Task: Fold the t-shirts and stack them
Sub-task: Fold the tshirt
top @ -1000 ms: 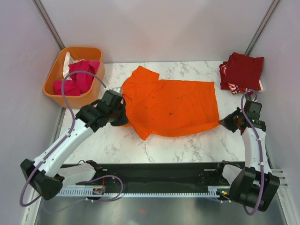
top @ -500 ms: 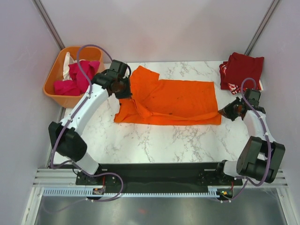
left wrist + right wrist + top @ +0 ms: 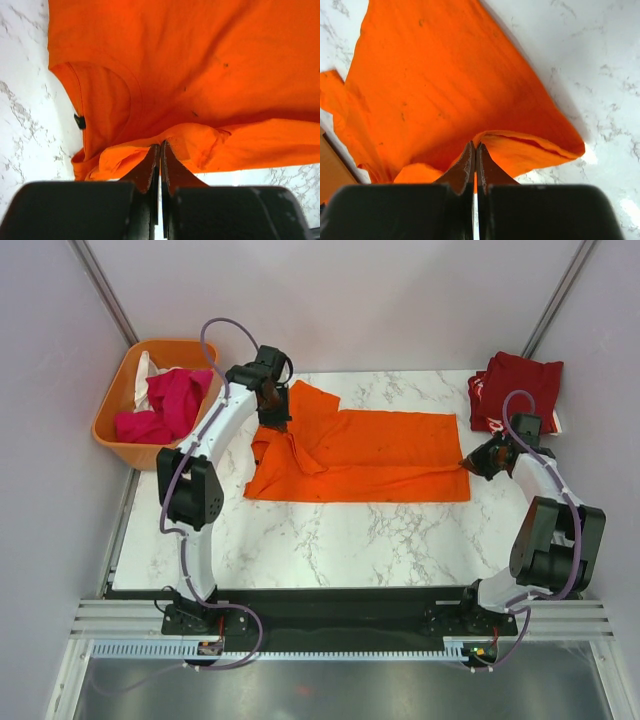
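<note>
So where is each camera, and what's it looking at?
Top: high behind the arms, looking down at the table, orange shirt, basket and red shirts; both arms show.
Left wrist: on the left arm, looking along its shut jaws pinching the shirt near the collar.
Right wrist: on the right arm; its shut jaws pinch the shirt's hem end.
All three share the orange shirt.

- An orange plastic basket (image 3: 140, 452) sits at the far-left corner, on the tabletop's left edge.
- The tabletop (image 3: 350, 540) is white marble with grey veining, seen in all 3 views.
- Pale walls (image 3: 350, 300) close in the back and sides, with 2 slanted metal posts (image 3: 105, 290) at the far corners.
- A black strip (image 3: 330, 608) and a perforated metal rail (image 3: 330, 648) run along the near edge.
</note>
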Controlling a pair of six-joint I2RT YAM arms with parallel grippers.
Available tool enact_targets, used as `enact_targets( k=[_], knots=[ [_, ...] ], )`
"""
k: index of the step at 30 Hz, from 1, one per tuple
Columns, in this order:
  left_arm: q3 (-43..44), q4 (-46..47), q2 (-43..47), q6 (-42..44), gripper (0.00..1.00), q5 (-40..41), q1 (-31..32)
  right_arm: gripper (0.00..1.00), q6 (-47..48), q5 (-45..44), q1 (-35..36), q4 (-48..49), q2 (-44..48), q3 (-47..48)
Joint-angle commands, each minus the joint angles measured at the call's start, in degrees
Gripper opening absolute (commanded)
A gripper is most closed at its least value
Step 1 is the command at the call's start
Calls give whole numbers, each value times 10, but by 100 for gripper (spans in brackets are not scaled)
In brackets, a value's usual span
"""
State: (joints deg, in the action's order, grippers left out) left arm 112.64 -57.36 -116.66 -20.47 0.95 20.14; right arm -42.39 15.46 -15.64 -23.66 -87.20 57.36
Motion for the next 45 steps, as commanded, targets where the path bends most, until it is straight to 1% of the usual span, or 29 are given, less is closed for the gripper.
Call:
enact_targets(
  k=[1, 7, 8, 9, 10, 11, 12, 13, 14, 15, 16, 18, 19, 21, 22, 23, 24, 25, 26, 27, 28, 29, 30, 32, 34, 36, 38, 45],
  knots=[
    [94, -23, -44, 39, 2, -6, -12, 0, -10, -36, 1, 23, -25, 28],
    [189, -42, -136, 72, 3, -2, -19, 1, -16, -51, 5, 43, -82, 29],
    [199, -43, -146, 87, 18, -4, -23, 4, -17, -44, 6, 48, -98, 30],
    [207, -44, -172, 93, 33, -6, -24, 9, -16, -41, 7, 49, -106, 35],
    [223, -44, -182, 97, 50, -6, -26, 17, -16, -39, 8, 50, -111, 38],
    [230, -45, -192, 104, 68, -5, -30, 21, -16, -33, 10, 55, -118, 39],
    [237, -44, -199, 104, 74, -5, -32, 50, -16, -34, 10, 56, -120, 45],
    [251, -45, -208, 106, 79, -6, -34, 60, -16, -35, 12, 57, -120, 49],
    [256, -45, -209, 108, 84, -7, -36, 67, -14, -39, 12, 56, -115, 54],
    [261, -45, -207, 109, 86, -6, -36, 73, -12, -39, 12, 55, -112, 66],
    [264, -44, -201, 108, 87, 4, -36, 82, -5, -41, 13, 51, -109, 74],
    [263, -44, -174, 105, 89, 24, -36, 90, 9, -60, 20, 33, -95, 106],
    [254, -44, -162, 104, 89, 33, -36, 91, 23, -74, 24, 8, -89, 117],
    [229, -44, -112, 98, 89, 54, -36, 93, 35, -103, 33, -9, -62, 136],
    [187, -43, -93, 88, 89, 74, -36, 93, 41, -112, 36, -23, -49, 138],
    [159, -43, -47, 83, 88, 82, -35, 93, 50, -119, 39, -28, -23, 135],
    [127, -41, -24, 77, 86, 85, -36, 93, 56, -130, 41, -31, -8, 122],
    [50, -25, 4, 69, 85, 84, -36, 93, 58, -131, 42, -31, 8, 109],
    [6, -14, 27, 66, 83, 83, -36, 93, 62, -130, 44, -31, 40, 94],
    [-38, -3, 78, 62, 82, 81, -36, 94, 65, -126, 46, -30, 55, 60],
    [-123, 12, 102, 56, 82, 79, -36, 93, 67, -111, 47, -26, 69, 40],
    [-162, 35, 122, 54, 82, 78, -36, 93, 70, -104, 50, -24, 95, 22],
    [-228, 45, 160, 52, 81, 76, -36, 94, 75, -98, 52, -23, 107, -15],
    [-282, 75, 189, 49, 79, 73, -36, 93, 81, -88, 54, -19, 138, -51],
    [-335, 85, 210, 49, 78, 71, -37, 93, 90, -88, 55, -14, 155, -94],
    [-358, 85, 210, 49, 78, 71, -36, 93, 93, -84, 55, -4, 169, -127],
    [-363, 85, 198, 49, 78, 71, -36, 93, 96, -79, 55, 1, 168, -145],
    [-365, 85, 146, 49, 78, 71, -36, 93, 110, -97, 55, 7, 156, -161]
  ],
)
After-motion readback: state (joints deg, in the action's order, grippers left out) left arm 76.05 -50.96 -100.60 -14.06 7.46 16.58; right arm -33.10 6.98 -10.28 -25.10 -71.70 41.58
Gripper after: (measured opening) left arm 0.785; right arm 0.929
